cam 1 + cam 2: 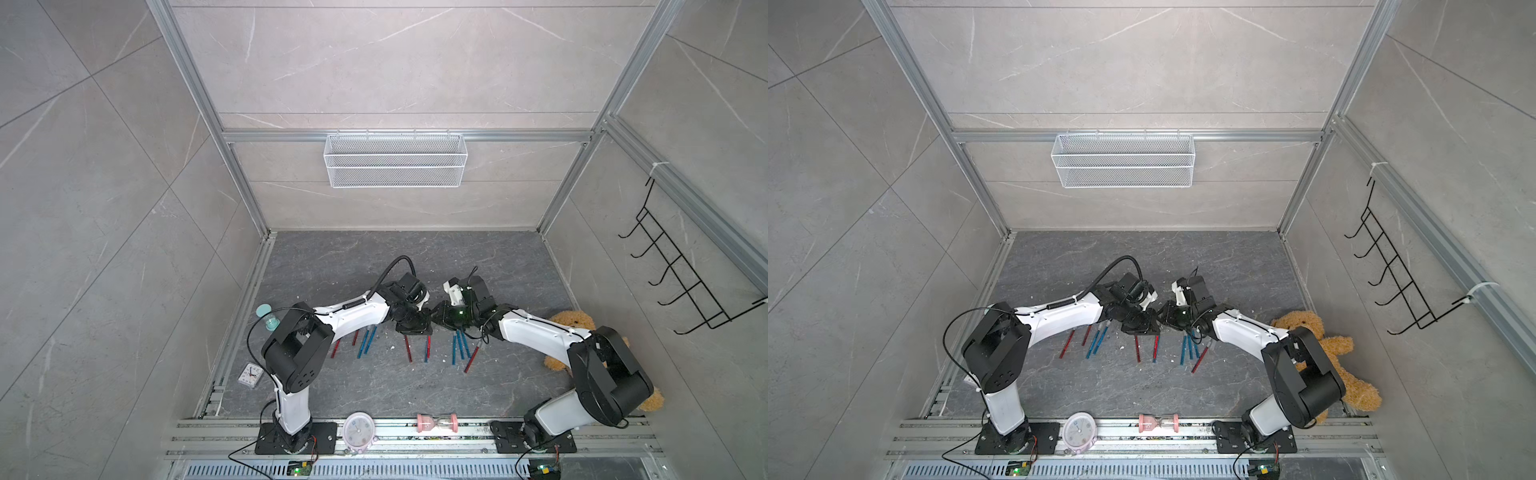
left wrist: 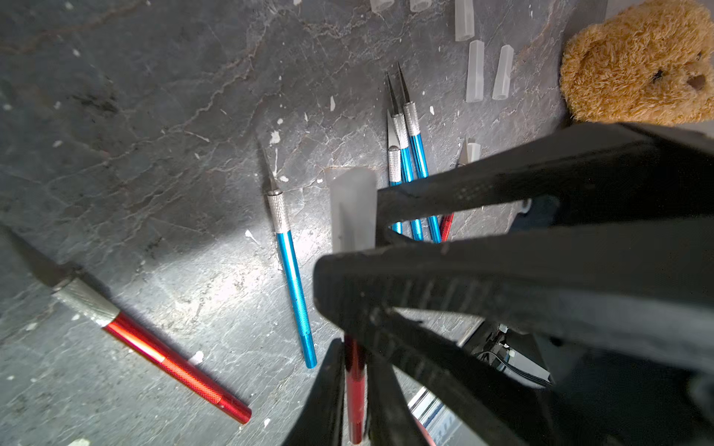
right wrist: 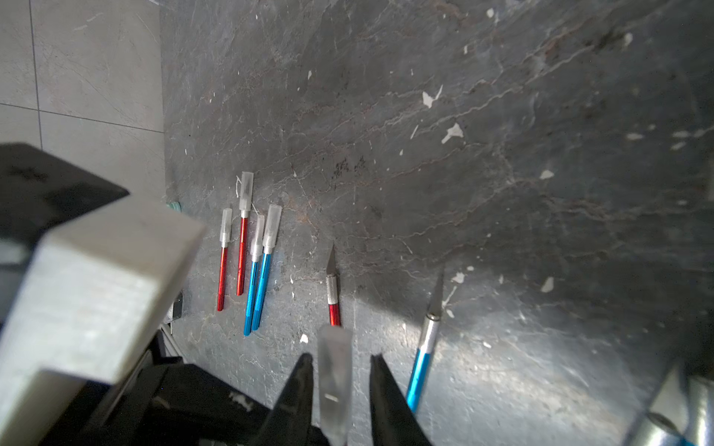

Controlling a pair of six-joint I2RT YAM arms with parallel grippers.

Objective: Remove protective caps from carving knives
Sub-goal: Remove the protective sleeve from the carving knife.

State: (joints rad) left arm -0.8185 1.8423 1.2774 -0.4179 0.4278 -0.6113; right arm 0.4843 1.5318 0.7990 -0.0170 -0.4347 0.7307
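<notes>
Pressed together on the red handle of the held knife (image 2: 354, 390): the fingers (image 2: 328, 390) of the left gripper (image 2: 354, 359), pinching it firmly. Spread narrowly, one on either side of the held cap (image 3: 335, 378): the fingers (image 3: 301, 386) of the right gripper (image 3: 340, 357); slim gaps on both flanks in the right wrist view, so not yet biting.

Seated on that knife's blade end, straight ahead of the left fingers and squarely between the right ones; nearer arm for it plainly the right, with the left as anchor on the handle.

One line for knife and cap together: handle toward the near edge of the tabletop (image 1: 374, 386), cap end toward the far edge, roughly parallel to the knives lying below; tilt off the surface not to be told. All of it above the middle of the tabletop, hidden under the wrists in both top views.

Judged next: close on the cap, then draw it off along that axis, away from the handle; a sideways pull likely to bind.

Outward: bare knives (image 2: 293, 285) below and toward the right edge, blades toward the far edge; four capped knives (image 3: 242, 262) toward the left edge, caps likewise toward the far edge; loose caps (image 2: 475, 71) beyond, near the teddy bear (image 2: 637, 61) at the right edge.
</notes>
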